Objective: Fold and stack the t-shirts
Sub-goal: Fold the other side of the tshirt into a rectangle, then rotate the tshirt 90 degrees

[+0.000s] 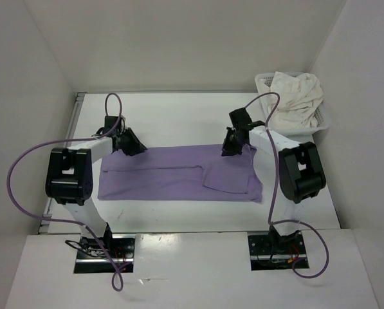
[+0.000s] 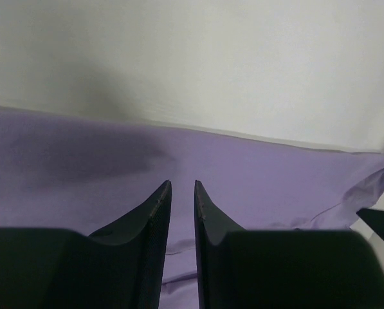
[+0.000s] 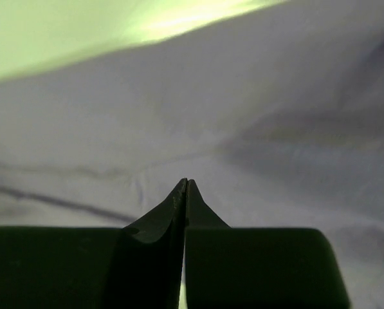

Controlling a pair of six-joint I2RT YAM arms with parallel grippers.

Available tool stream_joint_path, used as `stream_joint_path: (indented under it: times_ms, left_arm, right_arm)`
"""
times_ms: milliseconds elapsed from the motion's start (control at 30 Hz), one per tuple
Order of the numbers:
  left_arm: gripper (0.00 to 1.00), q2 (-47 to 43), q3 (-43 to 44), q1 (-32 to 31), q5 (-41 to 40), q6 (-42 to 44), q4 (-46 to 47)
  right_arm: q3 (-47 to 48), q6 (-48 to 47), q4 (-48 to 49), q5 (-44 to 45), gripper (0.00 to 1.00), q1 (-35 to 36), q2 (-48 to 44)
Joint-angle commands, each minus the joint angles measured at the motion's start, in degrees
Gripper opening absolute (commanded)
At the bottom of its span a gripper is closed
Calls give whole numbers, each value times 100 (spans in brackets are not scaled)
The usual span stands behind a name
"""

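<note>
While spread lengthwise on a white table boxed in by pale walls, seen from above as one long flat band: the purple shirt, folded narrow, roughly midway between the far and near edges, with a sleeve flap turned onto its right half.

Set at the far right corner of the table, well apart from the purple cloth: a white mesh basket, heaped with a crumpled cream shirt spilling over the rim.

Reaching in from the near edge on either side of the band: the left arm and the right arm, each trailed by a looping purple cable.

Lowered at the far left corner of the purple shirt: the left gripper. Shown from its wrist camera with dark fingers parted by a narrow slit, purple cloth visible through the gap and beyond the tips, bare table past the hem.

Lowered at the far right corner of the same shirt: the right gripper. Shown from its own wrist camera with fingers clenched tight, tip against tip, close over pale purple cloth. Too blurred there to tell whether any fabric is caught between them.
</note>
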Motion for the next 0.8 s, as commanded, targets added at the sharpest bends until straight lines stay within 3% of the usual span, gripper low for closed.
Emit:
stream_joint_path:
  times_ms: [0,233,433,600,767]
  left_arm:
    - [27,314,-126,81,278,-138,211]
    - [27,489,-363,801,472,-375,264]
    - [27,428,-653,1426,857,-586,325]
    - [29,-98,-373,1374,920,-639,238]
    - [29,-565,14,909,595,-384,35]
  right_arm:
    - [-96,366,653,441,0,-335,508]
    - [-324,498,705,625,0,-406,729]
    - [-500,446,601,626,1,-520,115]
    - [-666,445,433,249,7,-520,-510]
    - [-1001,393,328,-68,9,-520,-292]
